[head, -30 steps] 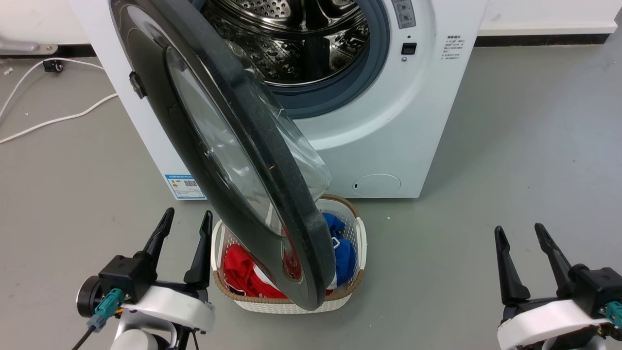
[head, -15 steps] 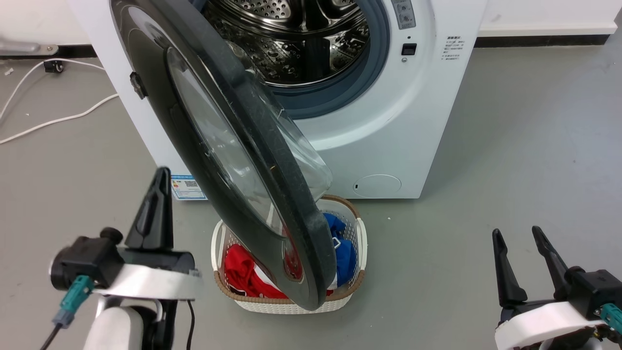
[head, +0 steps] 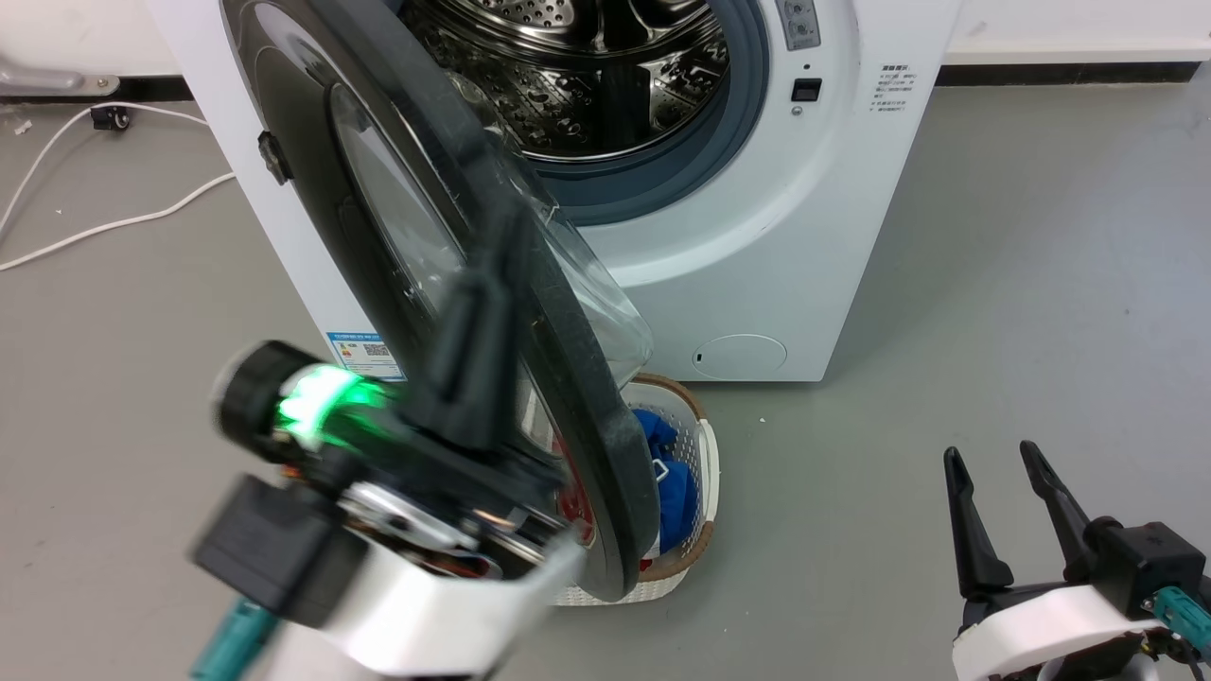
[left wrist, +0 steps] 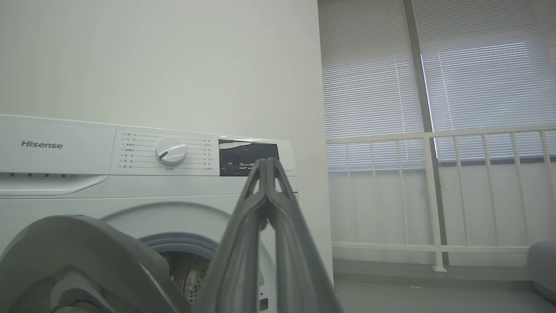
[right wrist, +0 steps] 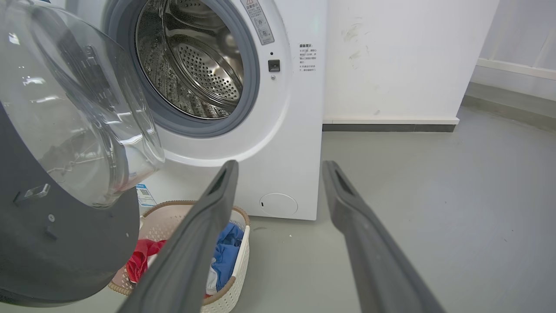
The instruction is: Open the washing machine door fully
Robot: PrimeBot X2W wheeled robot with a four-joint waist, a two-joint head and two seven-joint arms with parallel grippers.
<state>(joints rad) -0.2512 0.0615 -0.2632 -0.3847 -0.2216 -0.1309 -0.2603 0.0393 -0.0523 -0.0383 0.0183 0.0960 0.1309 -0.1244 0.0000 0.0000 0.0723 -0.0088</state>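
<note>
The washing machine door (head: 378,218) stands partly open, swung out from its hinge on the robot's left side of the washing machine (head: 757,246), its free edge hanging over a laundry basket (head: 708,454) on the floor at the machine's foot. The left tool (left wrist: 266,167), fingers pressed together and gripping nothing, is raised in front of the door, clear of its rim. The right tool (head: 988,452) waits well apart and well above the floor, fingers spread and empty.

The likely trouble is a slip. The rim is glossy and curved, so closed fingertips pushing on it could skate off, leaving the door short of full swing or letting it drift back. A push that lands on the bulging glass instead of the black frame would load the window. The arm also works directly above the basket and could knock it.

The basket holds a blue garment (right wrist: 226,243) and a red garment (right wrist: 140,261), heaped loosely. The drum (head: 605,76) shows bare perforated steel in the part seen.
</note>
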